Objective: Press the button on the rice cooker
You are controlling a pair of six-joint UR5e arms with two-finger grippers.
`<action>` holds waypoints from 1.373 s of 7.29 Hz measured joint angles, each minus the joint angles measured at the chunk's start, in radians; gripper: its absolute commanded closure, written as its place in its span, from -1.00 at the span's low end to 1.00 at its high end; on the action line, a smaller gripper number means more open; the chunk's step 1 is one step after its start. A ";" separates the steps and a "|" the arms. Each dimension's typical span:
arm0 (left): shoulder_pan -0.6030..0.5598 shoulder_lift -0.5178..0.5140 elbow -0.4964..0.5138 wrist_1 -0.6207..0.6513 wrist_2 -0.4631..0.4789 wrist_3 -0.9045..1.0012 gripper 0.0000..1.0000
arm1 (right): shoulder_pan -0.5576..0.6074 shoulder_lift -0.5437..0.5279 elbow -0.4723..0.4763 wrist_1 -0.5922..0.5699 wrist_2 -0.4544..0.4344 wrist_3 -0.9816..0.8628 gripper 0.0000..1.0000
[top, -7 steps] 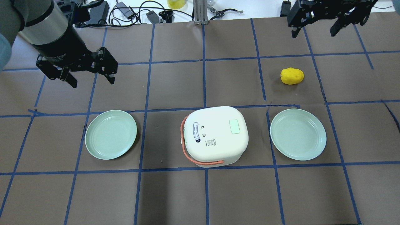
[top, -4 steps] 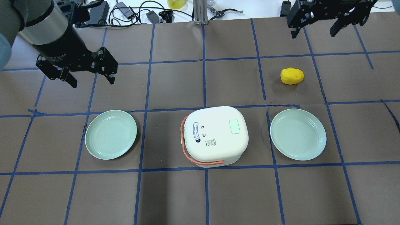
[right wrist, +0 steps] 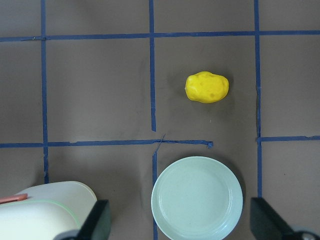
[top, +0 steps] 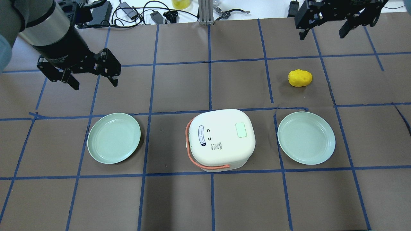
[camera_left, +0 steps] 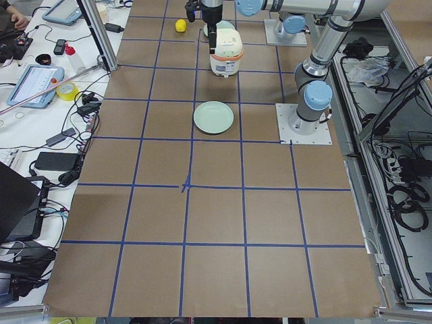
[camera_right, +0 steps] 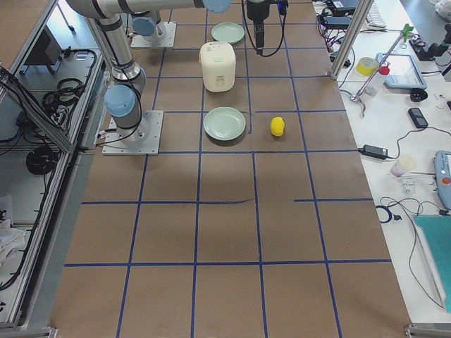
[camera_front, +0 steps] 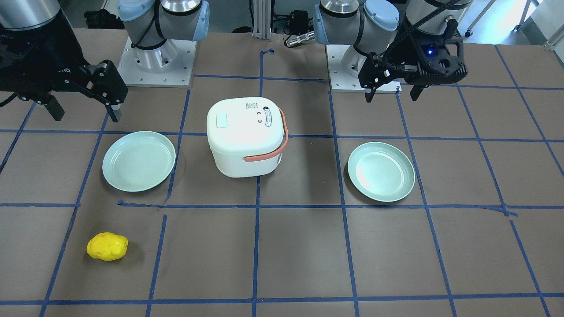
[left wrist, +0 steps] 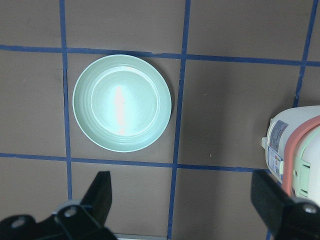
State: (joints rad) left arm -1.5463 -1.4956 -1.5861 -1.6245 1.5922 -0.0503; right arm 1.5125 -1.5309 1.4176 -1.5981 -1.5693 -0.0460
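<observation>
The white rice cooker [top: 221, 141] with an orange handle stands mid-table, lid shut. Its pale green button [top: 241, 130] is on the lid top, and shows in the front view [camera_front: 221, 120] too. My left gripper [top: 95, 84] is open and empty, hovering high, far to the cooker's left and behind the left plate. My right gripper [top: 322, 35] is open and empty, high at the far right edge, beyond the yellow object. The left wrist view shows the cooker's handle side [left wrist: 295, 150] at its right edge. The right wrist view shows the cooker's corner [right wrist: 45, 210] at bottom left.
Two pale green plates flank the cooker, the left plate [top: 114, 138] and the right plate [top: 306, 138]. A yellow potato-like object [top: 300, 78] lies behind the right plate. Cables and chargers [top: 135, 12] line the far table edge.
</observation>
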 measured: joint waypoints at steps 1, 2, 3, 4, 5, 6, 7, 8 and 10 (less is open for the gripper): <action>0.000 0.000 0.000 0.000 0.000 0.001 -1.00 | 0.000 0.000 0.000 0.001 0.000 0.000 -0.75; 0.000 0.000 0.000 0.000 0.000 0.001 -1.00 | 0.000 0.000 0.001 0.001 0.000 0.000 -0.73; 0.000 0.000 0.000 0.000 0.000 0.001 -1.00 | 0.000 0.000 0.001 0.001 0.000 0.000 -0.74; 0.000 0.000 0.000 0.000 0.000 0.000 -1.00 | 0.000 0.000 0.001 0.001 0.000 0.000 -0.75; 0.000 0.000 0.000 0.000 0.000 0.000 -1.00 | 0.000 0.000 0.001 0.001 0.000 0.000 -0.73; 0.000 0.000 0.000 0.000 0.000 0.000 -1.00 | 0.000 0.000 0.001 0.001 -0.001 0.000 0.10; 0.000 0.000 0.000 0.000 0.000 0.001 -1.00 | 0.000 0.000 0.003 0.004 0.000 0.000 0.42; 0.000 0.000 0.000 0.000 0.000 0.001 -1.00 | 0.003 -0.003 0.006 0.012 0.006 0.000 0.69; 0.000 0.000 0.000 0.000 0.000 0.001 -1.00 | 0.041 -0.019 0.054 0.025 0.038 0.007 1.00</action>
State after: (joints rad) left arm -1.5463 -1.4956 -1.5861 -1.6245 1.5923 -0.0497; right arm 1.5533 -1.5500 1.4713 -1.5727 -1.5310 -0.0391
